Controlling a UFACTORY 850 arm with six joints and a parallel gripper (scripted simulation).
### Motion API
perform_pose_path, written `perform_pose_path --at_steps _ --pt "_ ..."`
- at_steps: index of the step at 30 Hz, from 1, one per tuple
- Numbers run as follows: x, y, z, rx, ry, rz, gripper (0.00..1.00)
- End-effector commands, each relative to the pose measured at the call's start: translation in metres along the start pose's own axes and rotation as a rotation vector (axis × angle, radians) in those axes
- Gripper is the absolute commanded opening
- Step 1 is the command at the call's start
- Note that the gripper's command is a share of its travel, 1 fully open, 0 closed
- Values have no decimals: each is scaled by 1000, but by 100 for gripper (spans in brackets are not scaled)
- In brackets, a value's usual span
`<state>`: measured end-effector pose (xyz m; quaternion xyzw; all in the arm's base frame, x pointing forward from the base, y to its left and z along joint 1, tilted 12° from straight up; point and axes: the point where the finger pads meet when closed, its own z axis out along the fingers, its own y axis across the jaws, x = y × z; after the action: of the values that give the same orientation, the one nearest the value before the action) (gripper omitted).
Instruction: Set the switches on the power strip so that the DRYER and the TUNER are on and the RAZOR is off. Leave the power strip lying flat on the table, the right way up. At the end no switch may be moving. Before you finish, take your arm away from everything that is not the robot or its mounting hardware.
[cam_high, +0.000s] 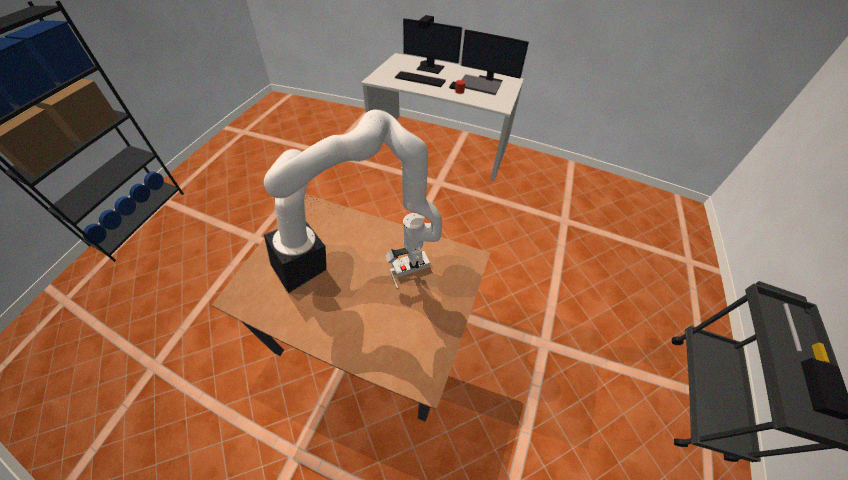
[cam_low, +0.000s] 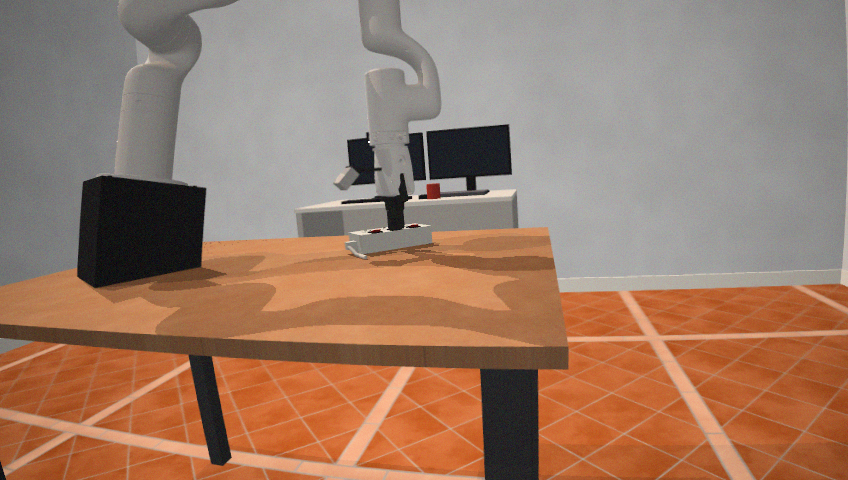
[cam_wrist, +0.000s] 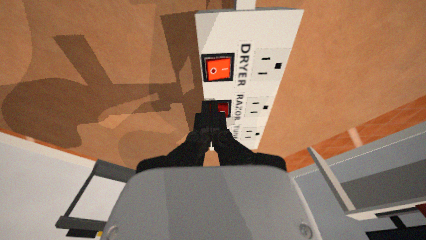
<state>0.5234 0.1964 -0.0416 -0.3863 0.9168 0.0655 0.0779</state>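
Observation:
A white power strip (cam_wrist: 245, 70) lies flat on the wooden table, the right way up; it also shows in the top view (cam_high: 409, 267) and the exterior view (cam_low: 389, 237). In the wrist view its DRYER switch (cam_wrist: 218, 67) glows bright orange-red. The RAZOR switch (cam_wrist: 219, 107) is darker red and partly covered by my fingertips. The TUNER switch is hidden under the fingers; only part of its label shows. My gripper (cam_wrist: 210, 110) is shut on nothing, its tips pressing down at the RAZOR switch, pointing straight down in the exterior view (cam_low: 394, 221).
The arm's black base block (cam_low: 139, 228) stands on the table's left side. A white desk with two monitors (cam_high: 443, 77) stands behind the table. A shelf rack (cam_high: 65, 118) is at the left, a grey cart (cam_high: 767, 368) at the right.

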Motion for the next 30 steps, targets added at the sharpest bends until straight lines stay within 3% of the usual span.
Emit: perform_pose_path --at_steps 1,19,30 --pt "0 0 0 -1 0 0 0" --pt "0 0 -36 -1 -1 0 0" --pt "0 0 -39 -1 0 0 0"
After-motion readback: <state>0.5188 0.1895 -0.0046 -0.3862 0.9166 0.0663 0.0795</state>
